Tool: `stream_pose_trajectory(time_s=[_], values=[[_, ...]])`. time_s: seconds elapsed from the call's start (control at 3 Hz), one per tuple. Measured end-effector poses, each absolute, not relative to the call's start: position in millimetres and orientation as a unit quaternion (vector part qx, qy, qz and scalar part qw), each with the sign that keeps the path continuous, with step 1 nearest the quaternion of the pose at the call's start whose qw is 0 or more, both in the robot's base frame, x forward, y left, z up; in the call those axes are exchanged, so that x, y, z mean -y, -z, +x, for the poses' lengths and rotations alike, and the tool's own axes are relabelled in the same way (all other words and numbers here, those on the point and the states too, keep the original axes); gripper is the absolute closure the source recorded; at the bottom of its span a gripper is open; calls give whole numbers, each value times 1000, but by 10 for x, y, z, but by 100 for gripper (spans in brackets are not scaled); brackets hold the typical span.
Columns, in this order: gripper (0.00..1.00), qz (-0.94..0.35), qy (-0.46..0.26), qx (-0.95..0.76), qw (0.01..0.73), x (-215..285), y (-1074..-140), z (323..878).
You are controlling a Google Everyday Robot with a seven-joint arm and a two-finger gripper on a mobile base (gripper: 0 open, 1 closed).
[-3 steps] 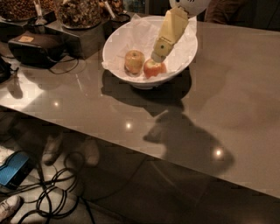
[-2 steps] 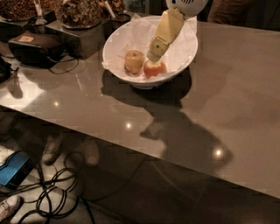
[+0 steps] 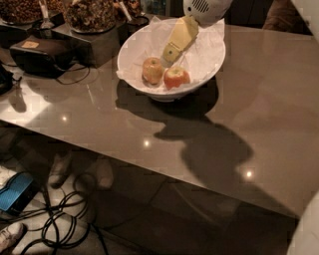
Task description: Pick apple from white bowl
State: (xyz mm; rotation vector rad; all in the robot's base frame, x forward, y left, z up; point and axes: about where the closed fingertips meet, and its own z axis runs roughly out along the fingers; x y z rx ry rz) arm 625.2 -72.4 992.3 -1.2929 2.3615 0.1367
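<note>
The white bowl (image 3: 209, 60), lined with crumpled white paper, stands on the brown table near its back edge. Two apples lie in its front part. The red-orange apple (image 3: 176, 77) is on the right, and a paler yellow-tan apple (image 3: 152, 69) touches it on the left. My gripper (image 3: 171, 52), yellowish under a white wrist (image 3: 203, 9), reaches down into the bowl from the upper right. Its tip hangs just above and behind the two apples, a little apart from the red-orange one. It holds nothing that I can see.
Dark food containers (image 3: 89, 22) with nuts stand at the back left, close to the bowl. A black box (image 3: 42, 54) with a cable lies in front of them. The table's front edge (image 3: 149, 167) runs diagonally. Cables (image 3: 65, 224) and a blue object (image 3: 17, 191) lie on the floor.
My gripper's tip has shifted a little to the left and up, away from the red-orange apple. Both apples lie where they were.
</note>
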Motion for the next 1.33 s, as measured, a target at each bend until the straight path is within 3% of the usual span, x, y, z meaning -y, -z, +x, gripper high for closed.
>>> stream_pose_trajectory(time_s=[0.33,0.67,1.33], values=[[6,-450,-52,-866,213,746,-9780,6399],[19,-443,-49,-871,204,749,-9648,6489],[15,-444,-43,-876,184,711,-9399,6583]])
